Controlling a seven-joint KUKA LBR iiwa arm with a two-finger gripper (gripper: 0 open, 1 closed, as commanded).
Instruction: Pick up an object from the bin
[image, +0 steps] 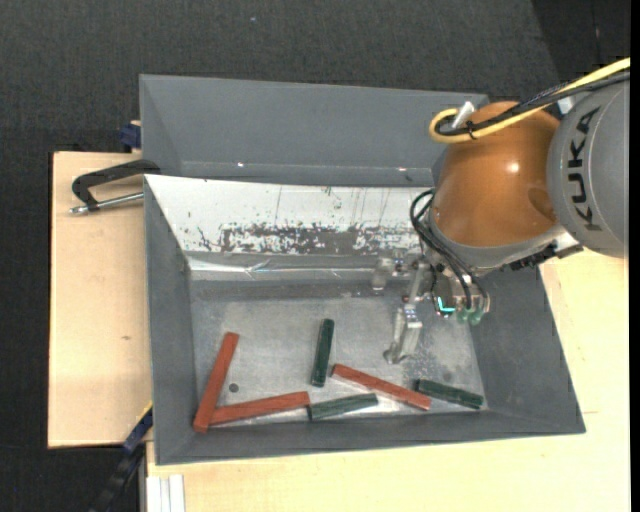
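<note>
My gripper (400, 350) hangs low in the right half of the bin, just above the floor. A red stick (380, 387) lies slanted on the floor directly in front of it, a short way from its tip. A dark green stick (450, 395) lies to the right of that, near the bin's front right corner. Another dark green stick (322, 352) lies nearly upright in the picture, to the left of the gripper. None of them touches the gripper.
A third dark green stick (343, 407) lies along the front wall, with a red stick (262, 407) end to end beside it. One more red stick (217, 380) leans toward the front left corner. The orange-covered wrist hangs over the bin's right rear.
</note>
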